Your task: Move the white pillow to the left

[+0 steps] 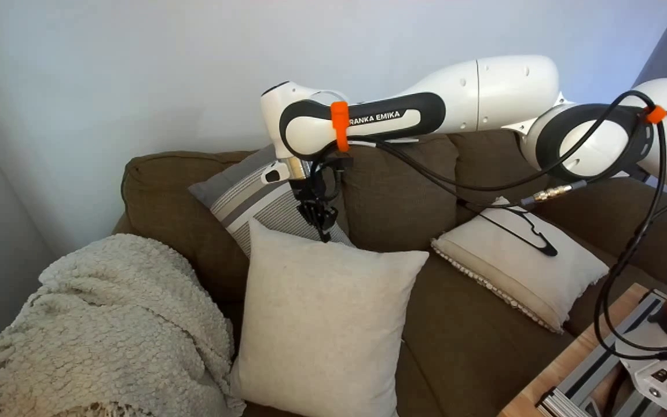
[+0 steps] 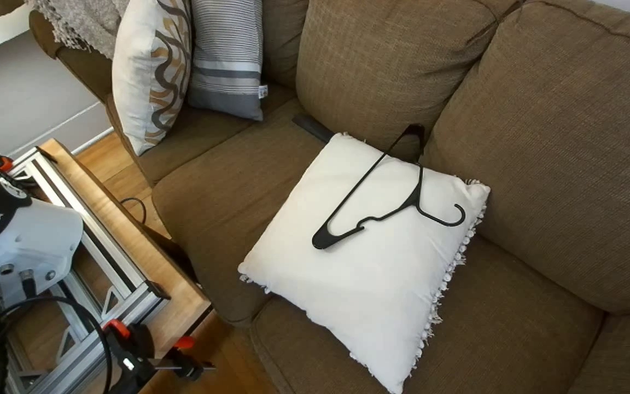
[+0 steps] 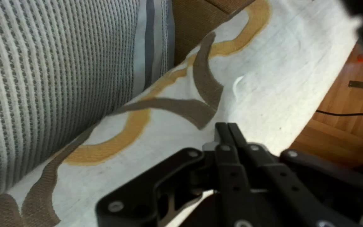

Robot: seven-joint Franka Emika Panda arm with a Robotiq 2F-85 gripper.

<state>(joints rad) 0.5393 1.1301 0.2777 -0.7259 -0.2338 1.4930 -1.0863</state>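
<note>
Just below the gripper [image 1: 325, 237] | white pillow [image 1: 322, 324], top edge nearest | gripper pressed together | contact unclear

white pillow [image 1: 327, 330] cropped, striped pillow [image 1: 270, 207] partly hidden

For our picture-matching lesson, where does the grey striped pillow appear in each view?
In an exterior view: grey striped pillow, left of centre.
In an exterior view: grey striped pillow, top, left of centre.
In the wrist view: grey striped pillow, upper left.
Shared landmark in all three: the cream pillow next to it.
</note>
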